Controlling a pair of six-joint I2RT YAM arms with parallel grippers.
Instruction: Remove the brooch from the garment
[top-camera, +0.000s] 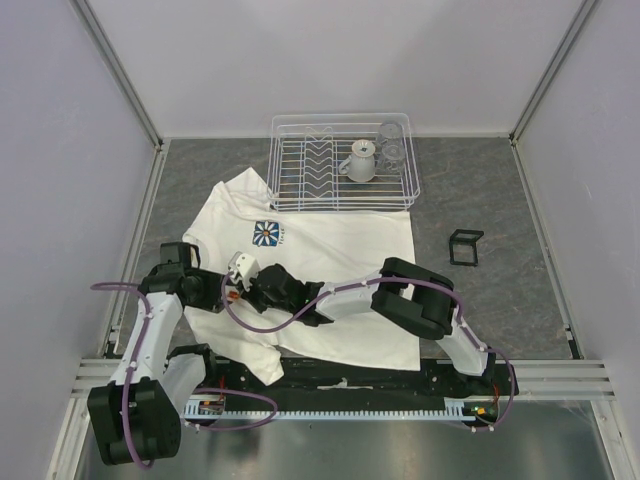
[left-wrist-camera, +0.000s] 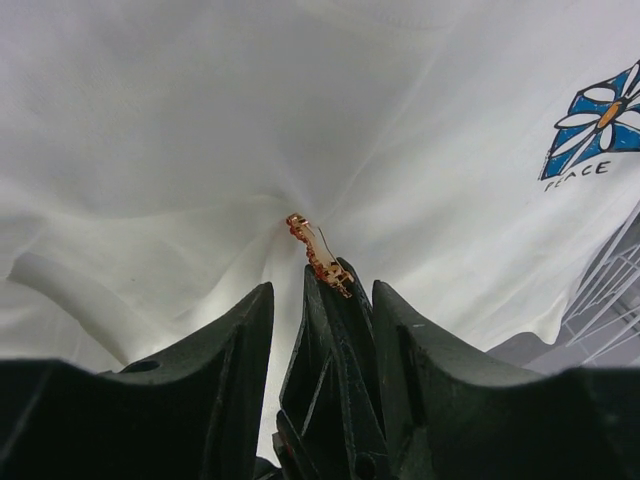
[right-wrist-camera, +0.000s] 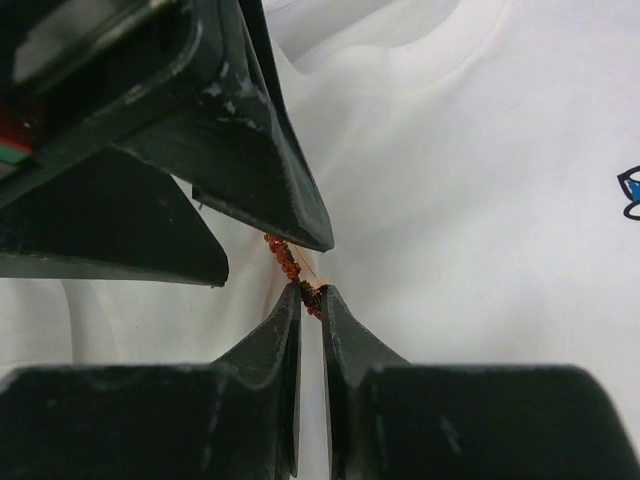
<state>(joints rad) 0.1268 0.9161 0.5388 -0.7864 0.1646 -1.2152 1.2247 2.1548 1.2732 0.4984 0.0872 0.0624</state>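
Note:
The white garment lies flat on the table, its blue daisy logo near the chest. The tiny orange-red brooch is pinned in a puckered fold of the cloth; it also shows in the left wrist view. My right gripper is shut on the brooch's lower end, fingertips pinching it. My left gripper is open, its two fingers straddling the right gripper's fingertips, one fingertip close by the brooch's upper end. In the top view both grippers meet over the shirt's lower left; the brooch shows there as a small orange-red spot.
A white wire dish rack stands at the back, holding a white cup and a glass; its front edge overlaps the shirt's top. A small black frame sits right of the shirt. Walls enclose the table.

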